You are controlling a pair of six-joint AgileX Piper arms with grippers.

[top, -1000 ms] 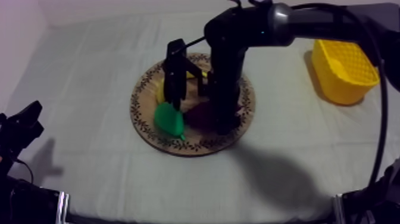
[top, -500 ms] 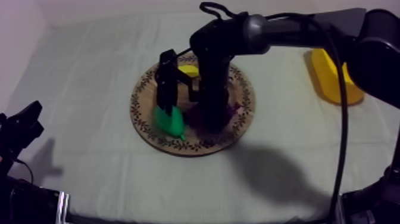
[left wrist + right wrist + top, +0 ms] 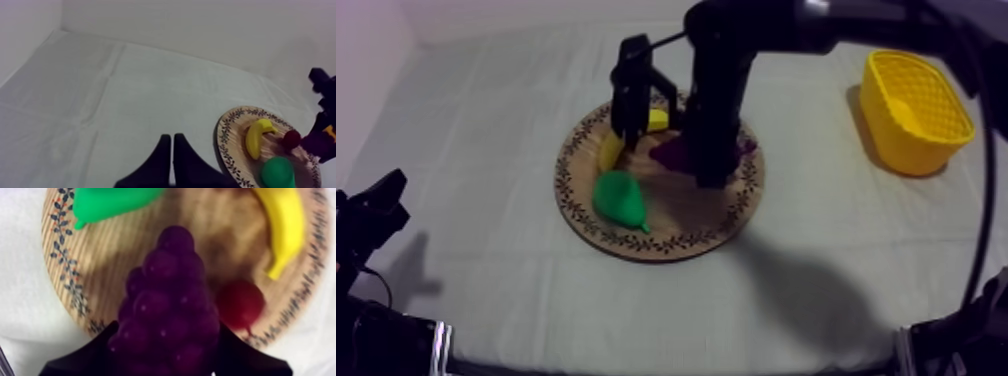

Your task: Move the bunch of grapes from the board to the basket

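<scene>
At the near left of the cloth-covered counter (image 3: pixel 506 290), the left tool (image 3: pixel 170 145) rests idle, its two black fingers pressed together on nothing. Farther in, at mid-counter, the round wooden board (image 3: pixel 681 218) carries a green pear (image 3: pixel 619 198) on its near-left side. Beyond the pear, the right tool (image 3: pixel 167 330) reaches down from the arm that enters at the far right and is clamped on the bunch of grapes (image 3: pixel 167 283), one finger on each flank of the purple cluster. The bunch hangs over the middle of the board and looks raised off the wood, though whether its lowest berries touch cannot be told. Just past it lie the banana (image 3: pixel 610 150), toward the board's far left, and the small red fruit (image 3: pixel 241 305), near one end of the banana. The yellow basket (image 3: pixel 924 152) stands well apart at the far right. The step in hand appears to be the carry. It would go best with a straight rise first, clear of the neighbouring fruit, then a level sweep right with the clamp firm, since the lumpy bunch could slip or swing. Release should wait until the bunch hangs inside the basket's rim.
</scene>
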